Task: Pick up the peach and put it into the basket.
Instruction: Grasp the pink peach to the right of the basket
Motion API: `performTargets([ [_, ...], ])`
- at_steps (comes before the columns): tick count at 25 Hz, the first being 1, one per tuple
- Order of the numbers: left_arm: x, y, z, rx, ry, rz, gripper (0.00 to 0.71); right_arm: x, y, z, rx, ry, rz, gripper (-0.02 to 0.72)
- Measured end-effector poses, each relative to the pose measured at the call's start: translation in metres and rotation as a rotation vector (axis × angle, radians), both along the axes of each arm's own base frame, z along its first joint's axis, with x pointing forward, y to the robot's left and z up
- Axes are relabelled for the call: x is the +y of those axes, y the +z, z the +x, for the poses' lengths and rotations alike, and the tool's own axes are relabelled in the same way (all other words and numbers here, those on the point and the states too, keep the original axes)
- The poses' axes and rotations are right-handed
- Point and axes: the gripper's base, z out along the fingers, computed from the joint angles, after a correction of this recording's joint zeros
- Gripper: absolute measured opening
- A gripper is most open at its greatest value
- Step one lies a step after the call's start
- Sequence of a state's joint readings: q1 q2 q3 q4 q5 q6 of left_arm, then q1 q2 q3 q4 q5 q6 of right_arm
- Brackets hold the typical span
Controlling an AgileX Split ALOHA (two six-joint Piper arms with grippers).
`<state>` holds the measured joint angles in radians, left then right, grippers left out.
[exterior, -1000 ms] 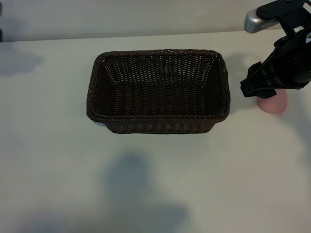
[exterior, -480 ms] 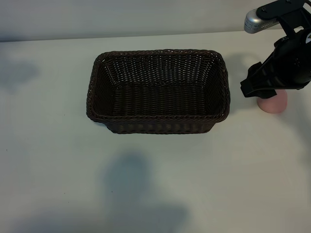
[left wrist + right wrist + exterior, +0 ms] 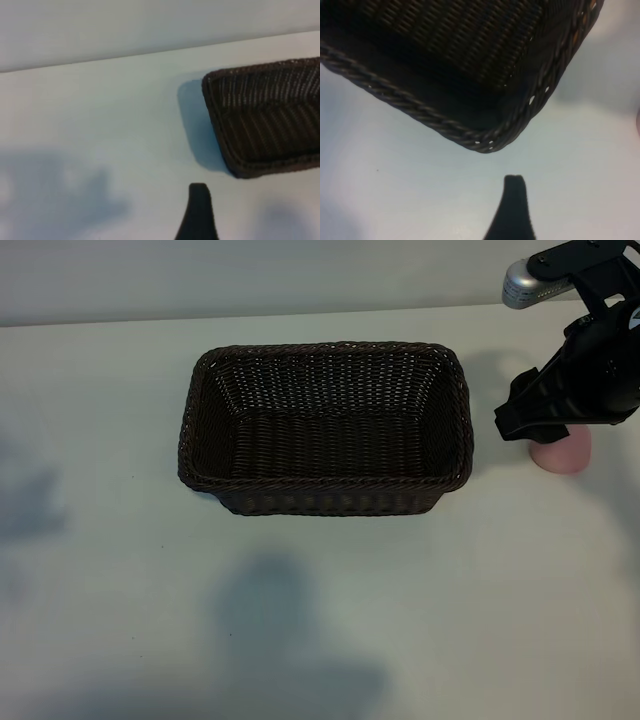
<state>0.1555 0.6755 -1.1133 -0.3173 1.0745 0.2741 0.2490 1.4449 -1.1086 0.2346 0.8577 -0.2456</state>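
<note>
The peach (image 3: 562,455) rests on the table (image 3: 120,420), just right of the basket (image 3: 325,427) and outside it. The right gripper (image 3: 525,420) hangs directly over the peach, partly covering it, jaws closed. The left gripper (image 3: 198,212) is off to the basket's left, jaws closed, holding nothing.

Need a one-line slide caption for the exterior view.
Right gripper hovers closed by the peach, beside the empty basket.
</note>
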Motion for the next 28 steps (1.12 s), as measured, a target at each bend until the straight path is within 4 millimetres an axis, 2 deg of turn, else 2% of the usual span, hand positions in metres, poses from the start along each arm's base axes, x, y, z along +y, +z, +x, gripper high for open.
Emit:
performTargets([
  [6, 0.0, -0.049, -0.043, 0.01, 0.094, 0.008, 0.59, 0.0, 0.0, 0.0, 0.0, 0.0, 0.0, 0.595],
  [12, -0.001, -0.085, -0.069, -0.008, 0.116, 0.029, 0.59, 0.0, 0.0, 0.0, 0.0, 0.0, 0.0, 0.595],
  [19, -0.001, -0.123, -0.081, 0.006, 0.127, 0.043, 0.59, 0.0, 0.0, 0.0, 0.0, 0.0, 0.0, 0.595],
  [28, 0.005, -0.149, -0.094, 0.022, 0.211, 0.073, 0.589, 0.0, 0.0, 0.0, 0.0, 0.0, 0.0, 0.595],
])
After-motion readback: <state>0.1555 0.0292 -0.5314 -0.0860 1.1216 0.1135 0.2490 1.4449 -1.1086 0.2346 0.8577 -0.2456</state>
